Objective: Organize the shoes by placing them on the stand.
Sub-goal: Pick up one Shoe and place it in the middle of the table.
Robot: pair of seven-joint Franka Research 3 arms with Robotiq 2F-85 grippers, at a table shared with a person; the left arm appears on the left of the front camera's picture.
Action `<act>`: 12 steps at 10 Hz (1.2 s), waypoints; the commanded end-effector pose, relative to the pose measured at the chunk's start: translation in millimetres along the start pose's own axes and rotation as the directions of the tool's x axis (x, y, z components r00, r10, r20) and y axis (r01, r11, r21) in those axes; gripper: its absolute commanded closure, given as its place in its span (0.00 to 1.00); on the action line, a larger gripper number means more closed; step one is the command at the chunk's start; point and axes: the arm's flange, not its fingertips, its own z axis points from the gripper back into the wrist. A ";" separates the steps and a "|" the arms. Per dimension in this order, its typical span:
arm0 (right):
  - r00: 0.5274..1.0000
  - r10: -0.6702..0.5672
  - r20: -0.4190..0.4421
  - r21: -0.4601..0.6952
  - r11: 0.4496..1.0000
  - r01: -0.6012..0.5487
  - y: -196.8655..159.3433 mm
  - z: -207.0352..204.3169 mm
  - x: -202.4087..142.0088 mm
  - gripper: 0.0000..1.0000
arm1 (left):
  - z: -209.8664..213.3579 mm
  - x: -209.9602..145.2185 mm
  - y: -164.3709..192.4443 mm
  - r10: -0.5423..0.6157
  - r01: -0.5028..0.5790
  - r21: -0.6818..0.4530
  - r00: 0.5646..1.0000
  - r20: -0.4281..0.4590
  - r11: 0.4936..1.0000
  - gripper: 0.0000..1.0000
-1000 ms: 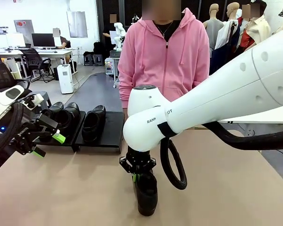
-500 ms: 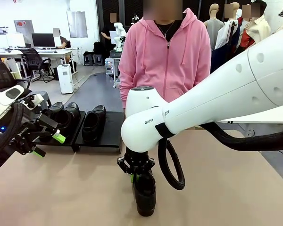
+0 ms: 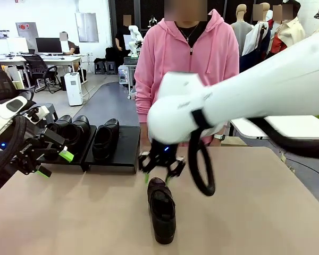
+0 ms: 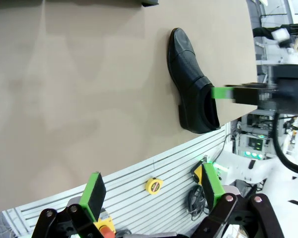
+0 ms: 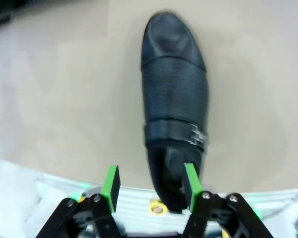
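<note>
My right gripper (image 3: 161, 169), jaws open, hovers above a shoe (image 3: 162, 210) at lower centre. My left gripper (image 3: 52, 163), jaws wide, holds nothing.

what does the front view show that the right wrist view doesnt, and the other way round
Front view alone: the low matte-black stand with three glossy black loafers on it, the person in a pink hoodie, and the open left pincer. Right wrist view alone: the metal buckle strap across the lone shoe's top. Both: the black leather loafer on the tan table with the right pincer open above its heel, not gripping.
</note>
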 end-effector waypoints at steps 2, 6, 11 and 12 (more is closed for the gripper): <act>1.000 0.011 -0.018 0.115 0.993 -0.009 -153.7 102.7 -17.0 0.00 | -1.7 0.6 0.6 -0.005 0.006 -0.020 1.000 0.012 1.000 0.00; 1.000 0.009 0.017 0.387 0.922 -0.015 -313.4 134.8 -42.4 0.00 | -1.7 0.6 0.6 -0.005 0.006 -0.020 1.000 0.012 1.000 0.00; 0.994 -0.105 0.034 0.447 0.891 0.079 -371.4 124.5 -56.0 0.00 | -1.7 0.6 0.6 -0.005 0.006 -0.020 1.000 0.012 1.000 0.00; 0.994 -0.105 0.034 0.447 0.891 0.079 -371.4 124.5 -56.0 0.00 | -1.7 0.6 0.6 -0.005 0.006 -0.020 1.000 0.012 1.000 0.00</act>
